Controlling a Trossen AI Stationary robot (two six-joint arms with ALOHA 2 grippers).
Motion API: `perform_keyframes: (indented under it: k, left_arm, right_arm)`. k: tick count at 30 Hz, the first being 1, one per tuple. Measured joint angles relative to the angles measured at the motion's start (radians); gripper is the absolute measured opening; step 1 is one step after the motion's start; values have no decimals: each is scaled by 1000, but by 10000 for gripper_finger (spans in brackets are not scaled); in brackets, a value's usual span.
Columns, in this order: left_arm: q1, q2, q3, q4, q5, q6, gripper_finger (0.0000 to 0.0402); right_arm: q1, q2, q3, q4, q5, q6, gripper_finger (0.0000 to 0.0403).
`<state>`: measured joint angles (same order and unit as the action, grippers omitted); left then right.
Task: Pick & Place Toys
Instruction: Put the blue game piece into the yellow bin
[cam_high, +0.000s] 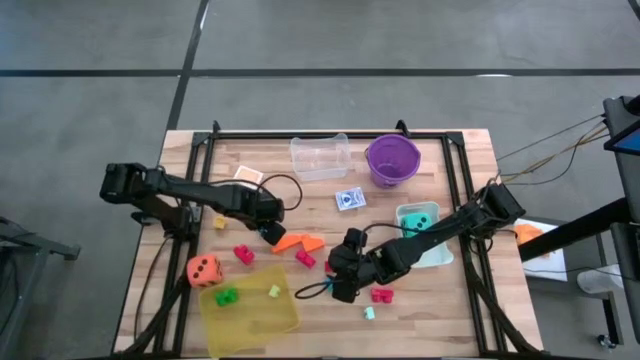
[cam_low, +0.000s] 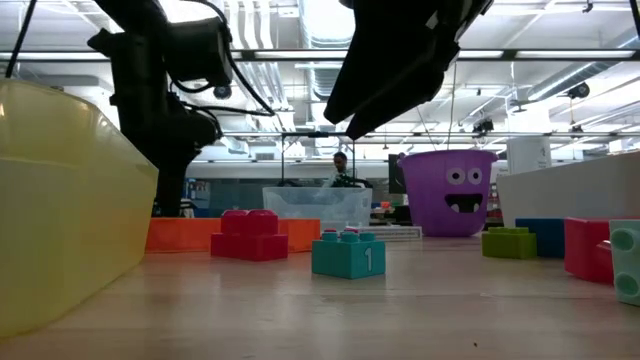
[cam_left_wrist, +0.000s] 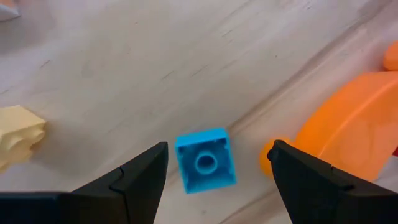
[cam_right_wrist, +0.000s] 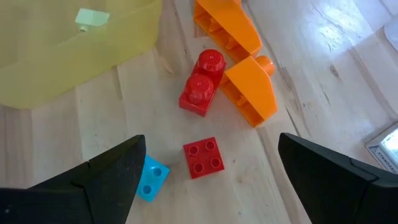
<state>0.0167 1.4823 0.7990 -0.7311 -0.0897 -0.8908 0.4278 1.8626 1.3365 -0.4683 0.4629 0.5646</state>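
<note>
My left gripper (cam_high: 268, 232) is open and points down. Its fingers stand on either side of a small blue brick (cam_left_wrist: 205, 160) that lies on the table, stud up, and they do not touch it (cam_left_wrist: 219, 150). Two orange wedge pieces (cam_high: 300, 242) lie just beside it. My right gripper (cam_high: 345, 270) is open wide and empty (cam_right_wrist: 211, 140). It hangs above a red square brick (cam_right_wrist: 204, 157) and a second blue brick (cam_right_wrist: 152, 177). A red two-stud brick (cam_right_wrist: 201, 84) lies by the wedges (cam_right_wrist: 242, 68).
The flat yellow tray (cam_high: 250, 318) at the near left holds a green brick (cam_high: 227, 296) and a pale one (cam_high: 274, 291). An orange die (cam_high: 204, 270) stands beside it. A teal die (cam_high: 417, 222) is at the right. The clear tub (cam_high: 320, 157), purple bucket (cam_high: 392, 160) and card pack (cam_high: 349, 199) stand farther back.
</note>
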Motion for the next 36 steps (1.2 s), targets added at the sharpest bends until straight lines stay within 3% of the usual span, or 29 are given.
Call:
perform_keyframes:
  k: [11, 19, 25, 29, 36]
  left_arm:
    - [7, 16, -2, -28, 0, 0, 278]
    - [7, 124, -1, -14, 11, 0, 278]
    - [7, 138, 1, -5, 22, 10, 275]
    - [7, 134, 0, 4, 33, 24, 239]
    - [9, 135, 1, 8, 57, 61, 117]
  right_arm:
    - [1, 0, 0, 5, 0, -18, 363]
    - [2, 0, 0, 11, 0, -17, 363]
    - [2, 0, 0, 11, 0, -15, 363]
    - [2, 0, 0, 11, 0, -15, 363]
    - [2, 0, 0, 11, -1, -15, 363]
